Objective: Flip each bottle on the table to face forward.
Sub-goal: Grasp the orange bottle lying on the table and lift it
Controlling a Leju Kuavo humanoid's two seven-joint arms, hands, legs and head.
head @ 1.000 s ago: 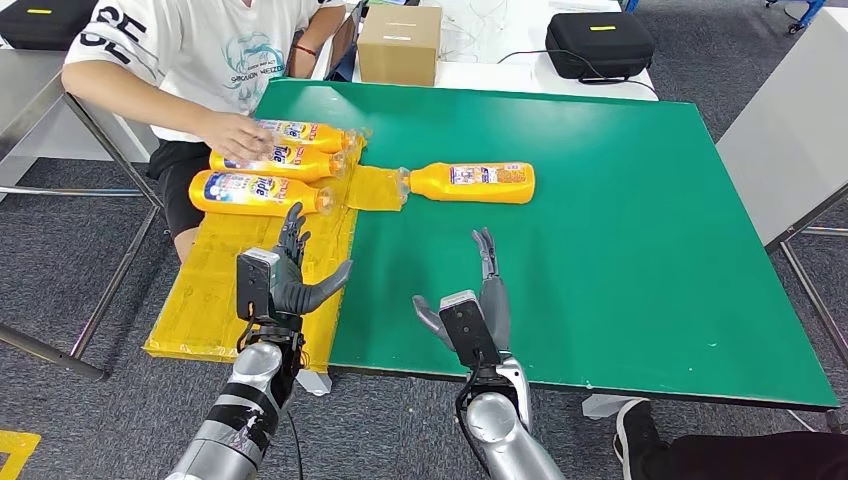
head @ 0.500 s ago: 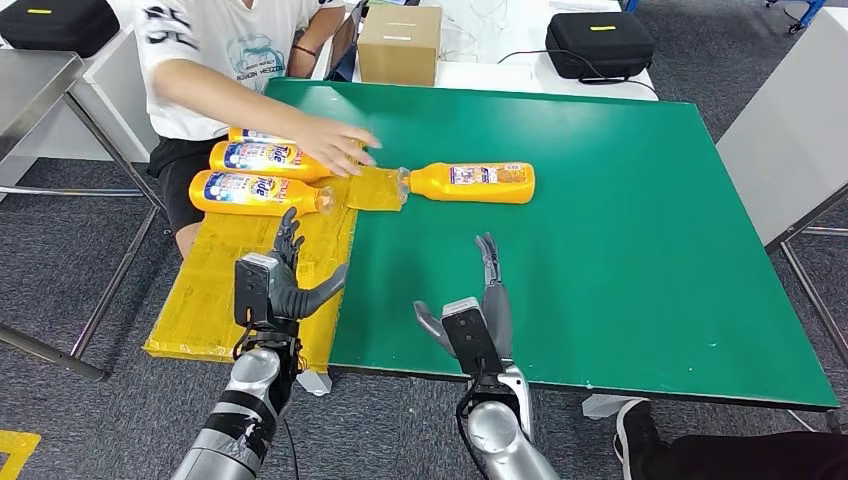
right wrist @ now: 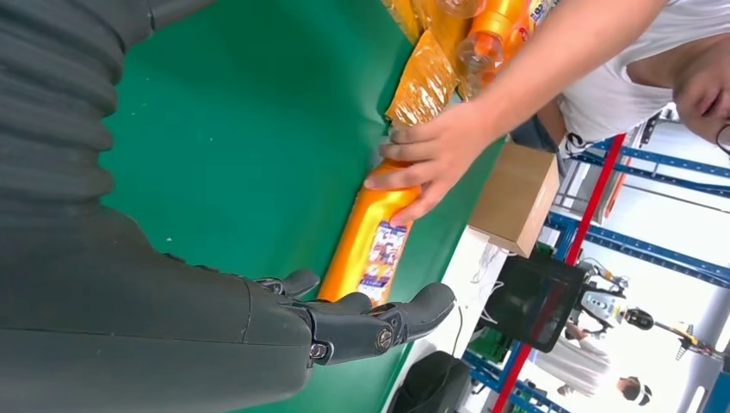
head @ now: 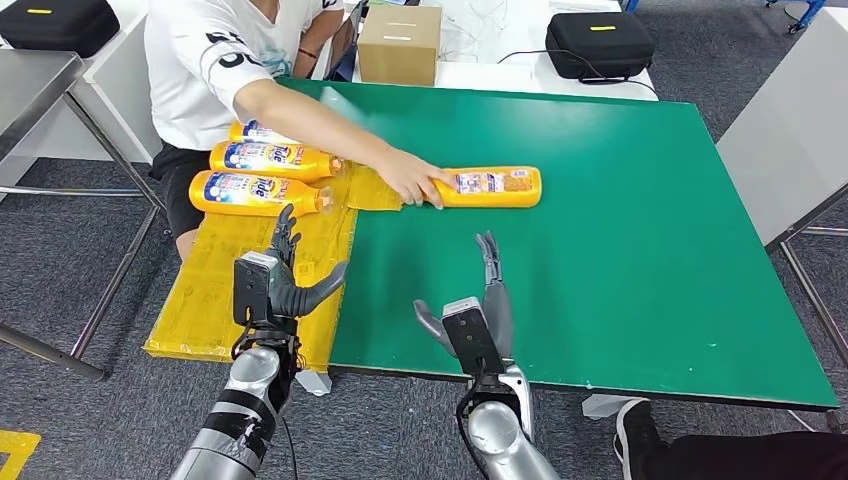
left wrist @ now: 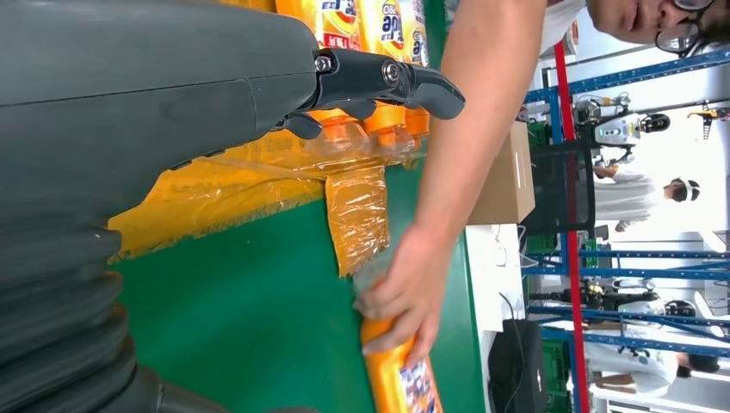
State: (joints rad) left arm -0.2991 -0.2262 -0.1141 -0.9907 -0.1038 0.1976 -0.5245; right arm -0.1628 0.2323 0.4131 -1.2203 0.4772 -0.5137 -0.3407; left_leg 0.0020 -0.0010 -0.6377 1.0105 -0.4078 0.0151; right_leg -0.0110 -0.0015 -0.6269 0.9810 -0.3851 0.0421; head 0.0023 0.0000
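An orange bottle (head: 495, 187) lies on its side on the green table (head: 620, 220), its back label up; a person's hand (head: 408, 181) grips its neck end. That bottle (right wrist: 372, 237) and the person's hand (right wrist: 430, 155) show in the right wrist view, and the bottle (left wrist: 400, 379) in the left wrist view. Three more orange bottles (head: 262, 190) lie side by side on the yellow sheet (head: 240, 280) at the left. My left hand (head: 285, 275) hovers open over the yellow sheet, near the closest bottle. My right hand (head: 478, 310) hovers open over the table's front edge.
The person sits at the table's far left corner, arm reaching across. A cardboard box (head: 400, 43) and a black case (head: 598, 43) stand on the white table behind. A grey table (head: 790, 140) stands at the right.
The person's hand moved from the left bottles across to the lone bottle and took hold of its neck, shifting it slightly right. My hands stayed in place.
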